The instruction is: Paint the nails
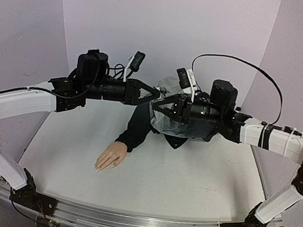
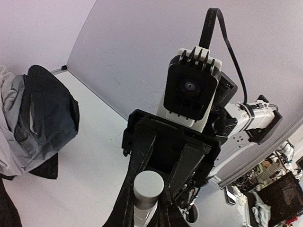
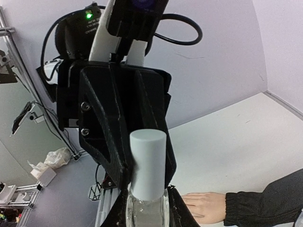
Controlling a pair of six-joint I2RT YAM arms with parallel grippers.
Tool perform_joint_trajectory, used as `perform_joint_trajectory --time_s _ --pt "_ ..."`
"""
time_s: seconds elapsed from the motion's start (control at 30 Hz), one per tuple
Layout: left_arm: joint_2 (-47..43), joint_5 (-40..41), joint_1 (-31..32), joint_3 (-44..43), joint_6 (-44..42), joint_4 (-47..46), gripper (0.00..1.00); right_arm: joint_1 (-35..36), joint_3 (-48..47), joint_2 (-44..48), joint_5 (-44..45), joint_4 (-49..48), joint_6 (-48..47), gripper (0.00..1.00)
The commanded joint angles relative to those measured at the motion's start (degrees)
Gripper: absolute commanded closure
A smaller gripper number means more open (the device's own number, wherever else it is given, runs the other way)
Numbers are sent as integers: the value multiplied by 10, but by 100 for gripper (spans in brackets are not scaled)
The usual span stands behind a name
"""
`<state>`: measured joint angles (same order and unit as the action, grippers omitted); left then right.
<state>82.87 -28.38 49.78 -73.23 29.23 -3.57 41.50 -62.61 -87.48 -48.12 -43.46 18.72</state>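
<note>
So nearest the arm bases, the mannequin hand (image 1: 110,155) lies flat on the white tabletop (image 1: 198,185), fingers pointing toward the front-left, dark sleeve (image 1: 136,125) running back from the wrist. The nails (image 1: 97,168) are at the fingertips closest to the camera. They're tiny and pale, and honestly too small in the overhead view to judge any colour on them. Up above and further back, both arms meet in mid-air. The right claw (image 1: 156,107) is clamped tight around the glass body of a small bottle (image 3: 147,213), and the left claw (image 1: 155,93) is closed down on its white cylinder cap (image 3: 147,161). You can't make out the bottle from overhead; only the wrist cams show it. The right one shows clear glass, though I can't tell what's inside, plus the hand on the tabletop below. The left one just gets the cap end-on. Behind it all sits a crumpled grey and black garment (image 2: 42,118).
</note>
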Motion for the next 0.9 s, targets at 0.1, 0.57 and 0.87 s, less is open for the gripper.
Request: perform_joint_trajectory --time_s 0.1,0.57,0.87 --pt "50 80 3 -95 -31 61 100 10 -42 -11 269 34 -112 100" --pt "140 200 3 -217 -8 185 98 101 -78 -68 607 -9 -249 100" --pt "46 196 2 -142 -8 175 33 11 -24 -4 200 -9 -124 100"
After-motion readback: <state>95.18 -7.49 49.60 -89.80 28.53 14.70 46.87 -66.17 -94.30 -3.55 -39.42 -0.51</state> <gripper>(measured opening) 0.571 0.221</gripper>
